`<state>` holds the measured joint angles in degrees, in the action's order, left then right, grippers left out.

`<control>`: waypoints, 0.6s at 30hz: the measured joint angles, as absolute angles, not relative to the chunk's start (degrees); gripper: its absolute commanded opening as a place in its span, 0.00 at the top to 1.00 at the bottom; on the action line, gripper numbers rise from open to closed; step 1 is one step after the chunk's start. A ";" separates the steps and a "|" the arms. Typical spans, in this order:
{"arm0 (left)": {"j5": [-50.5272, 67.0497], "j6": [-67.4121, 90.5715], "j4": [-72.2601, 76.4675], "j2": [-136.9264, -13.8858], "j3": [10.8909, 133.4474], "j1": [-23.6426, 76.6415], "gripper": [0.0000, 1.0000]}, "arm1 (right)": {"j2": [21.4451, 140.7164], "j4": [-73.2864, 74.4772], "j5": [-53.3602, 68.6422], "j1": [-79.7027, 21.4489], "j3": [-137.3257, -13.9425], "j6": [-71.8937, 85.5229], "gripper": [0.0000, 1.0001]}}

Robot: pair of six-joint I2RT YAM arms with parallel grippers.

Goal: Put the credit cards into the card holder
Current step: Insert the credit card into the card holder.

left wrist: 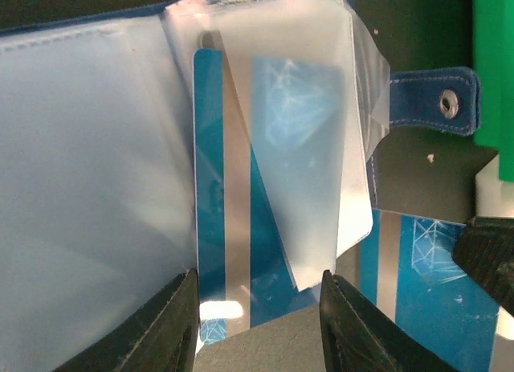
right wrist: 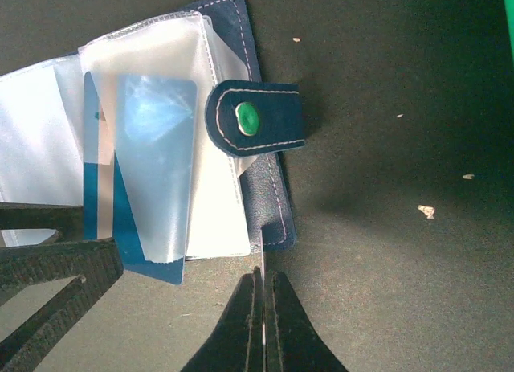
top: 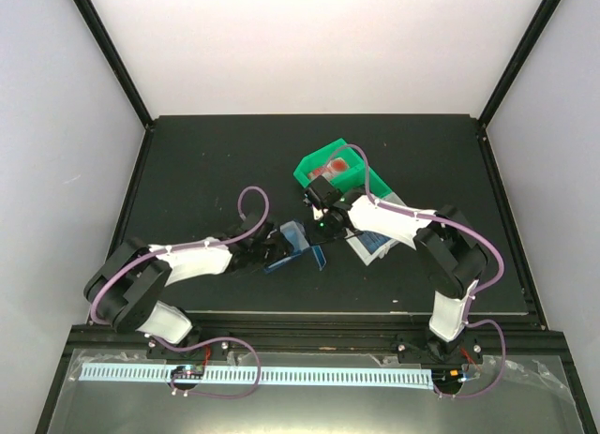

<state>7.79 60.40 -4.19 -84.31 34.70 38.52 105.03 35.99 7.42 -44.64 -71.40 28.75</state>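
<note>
**Card partway into the sleeve, left jaws on either side of it**

Your wallet [top: 295, 237] lay open near the middle of the black table [top: 216, 172]. In the overhead view the green bin [top: 317, 164] sat just off it at 1 o'clock, with a reddish item [top: 339, 162] inside.

In the left wrist view, a blue card [left wrist: 210, 211] with a silver stripe lay partly under a clear sleeve [left wrist: 313, 163] of the wallet. Its end at 6 o'clock stuck out bare. Your left gripper [left wrist: 259, 284] had its jaws apart, one finger at each side of that bare end. The finger at 9 o'clock was right against the card's edge; whether the other finger touched the card could not be told. A second card [left wrist: 426, 284], also blue, was held on edge in your right gripper just beside the wallet, at 4 o'clock from the sleeve.

Your right gripper [right wrist: 263, 288] was closed tight on that card. In its own view the tips met the wallet's dark blue border at 6 o'clock from the snap tab [right wrist: 257, 119], which pointed toward 9 o'clock.
</note>
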 measured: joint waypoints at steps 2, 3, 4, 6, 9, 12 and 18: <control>8.27 61.89 -1.50 -83.90 33.10 38.17 0.58 | 104.99 35.75 7.57 -44.64 -71.24 28.80 0.99; 8.56 62.72 0.05 -83.66 32.27 37.98 0.58 | 104.95 35.64 7.66 -44.64 -71.20 28.82 0.99; 8.84 63.55 1.87 -83.35 31.20 37.82 0.59 | 104.92 35.53 7.68 -44.64 -71.09 28.82 0.99; 9.30 64.90 4.71 -82.76 29.41 37.52 0.63 | 104.84 35.33 7.73 -44.64 -70.91 28.82 0.99; 9.69 66.61 8.01 -82.02 27.11 37.17 0.70 | 104.79 35.18 7.75 -44.64 -70.83 28.82 0.99; 9.85 67.55 9.78 -81.73 25.87 37.08 0.75 | 104.71 35.05 7.75 -44.64 -70.63 28.84 0.99; 9.91 68.58 11.75 -81.28 24.18 36.91 0.81 | 104.64 34.89 7.77 -44.64 -70.57 28.86 0.99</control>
<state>9.91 68.58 11.75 -81.28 24.18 36.91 104.64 34.89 7.77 -44.64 -70.57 28.86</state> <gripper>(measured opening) 0.204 0.017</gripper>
